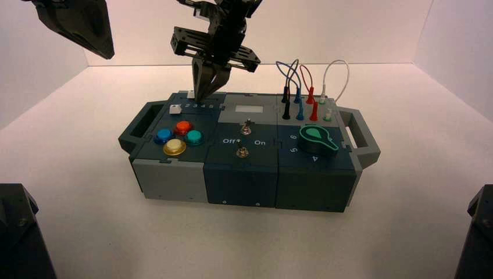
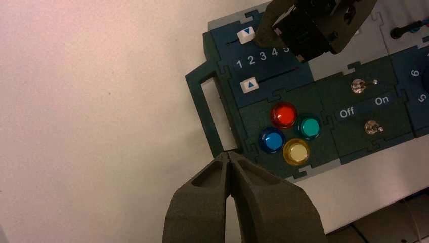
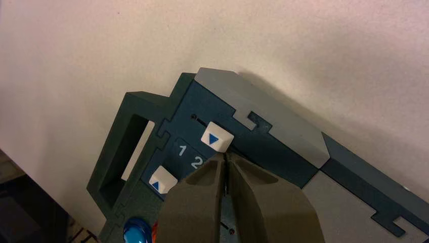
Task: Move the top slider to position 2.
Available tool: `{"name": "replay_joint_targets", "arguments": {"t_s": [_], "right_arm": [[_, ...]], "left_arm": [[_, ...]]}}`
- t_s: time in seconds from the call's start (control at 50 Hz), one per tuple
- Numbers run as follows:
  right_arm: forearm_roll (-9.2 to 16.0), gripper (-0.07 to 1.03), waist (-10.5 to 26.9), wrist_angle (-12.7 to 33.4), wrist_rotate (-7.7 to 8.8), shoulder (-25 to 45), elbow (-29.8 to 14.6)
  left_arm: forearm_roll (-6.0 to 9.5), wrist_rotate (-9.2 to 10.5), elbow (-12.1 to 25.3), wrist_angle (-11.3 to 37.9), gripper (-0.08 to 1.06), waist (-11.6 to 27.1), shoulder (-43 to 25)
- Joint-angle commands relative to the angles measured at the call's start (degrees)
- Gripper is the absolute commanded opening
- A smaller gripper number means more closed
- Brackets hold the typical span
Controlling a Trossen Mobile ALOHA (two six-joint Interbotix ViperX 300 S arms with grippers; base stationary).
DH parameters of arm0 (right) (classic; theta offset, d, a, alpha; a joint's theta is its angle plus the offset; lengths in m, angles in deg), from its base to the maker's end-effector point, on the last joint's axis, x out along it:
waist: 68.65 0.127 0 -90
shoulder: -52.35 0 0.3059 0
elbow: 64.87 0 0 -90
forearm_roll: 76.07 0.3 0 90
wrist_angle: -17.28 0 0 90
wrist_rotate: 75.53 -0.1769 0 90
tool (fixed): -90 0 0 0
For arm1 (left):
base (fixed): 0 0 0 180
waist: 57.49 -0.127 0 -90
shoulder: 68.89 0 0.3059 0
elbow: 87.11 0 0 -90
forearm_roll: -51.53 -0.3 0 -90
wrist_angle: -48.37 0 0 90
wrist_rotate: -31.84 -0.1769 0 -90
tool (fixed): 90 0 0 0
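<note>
Right pincer (image 3: 226, 154) above the far left panel of the box (image 1: 241, 174), its tips together, angled downward, just beside the right side of the top slider (image 3: 217, 136); whether touching, hard to tell. Top slider, a white cap with a blue triangle, on the far track, level with the printed numeral 2 (image 3: 197, 162). Nearer on the same panel, the lower slider (image 3: 163, 179), also white with a blue triangle, level with the 1 (image 3: 182, 150). Between both tracks, a white row reading 1 2 3 4 5, partly covered by the right pincer in the wrist views.

Left pincer (image 2: 228, 153) to the left of the box, raised over the counter (image 1: 75, 157), tips together.

Near the lower slider, four round buttons: red (image 2: 284, 115), blue (image 2: 272, 139), green (image 2: 308, 127) and yellow (image 2: 296, 152). Farther right, two metal toggle switches, far (image 2: 358, 86) and near (image 2: 373, 127), with "Off" and "On" printed between. At the near right, the green knob (image 1: 317, 139), ringed by white digits. Behind it, black, blue, red and white wires (image 1: 347, 78) arching over the far right panel.
</note>
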Motion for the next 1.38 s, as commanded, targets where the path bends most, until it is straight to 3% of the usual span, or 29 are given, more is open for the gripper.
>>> {"name": "replay_joint_targets", "arguments": {"t_s": [0.02,0.38,0.7,0.86,1.08,1.38], "right_arm": [[-0.26,-0.02,-1.05,-0.53,0.18,-0.44,-1.58],[-0.26,-0.02,-1.05,-0.09,0.26,0.44,-2.46],[-0.7,-0.02,-2.29,-0.53,0.26,-2.29,0.53],[-2.9,-0.02,-2.9,-1.14,0.18,-6.42,3.6],[-8.35,-0.02,-2.46,-1.49,0.26,-15.56,8.7],[-10.81,-0.02,-2.46,-2.02,0.26,-22.76,14.06]], "left_arm": [[-0.18,-0.26,0.62,-0.35,-0.03,0.0,0.35],[-0.26,-0.35,0.62,-0.44,-0.03,0.09,0.18],[-0.44,-0.26,0.53,-0.44,-0.03,0.09,0.44],[-0.97,-0.35,0.18,-1.05,-0.03,0.09,1.23],[-0.97,-0.26,0.09,-2.55,-0.03,0.09,0.88],[-0.88,-0.18,-0.26,-3.43,-0.03,0.09,1.32]]}}
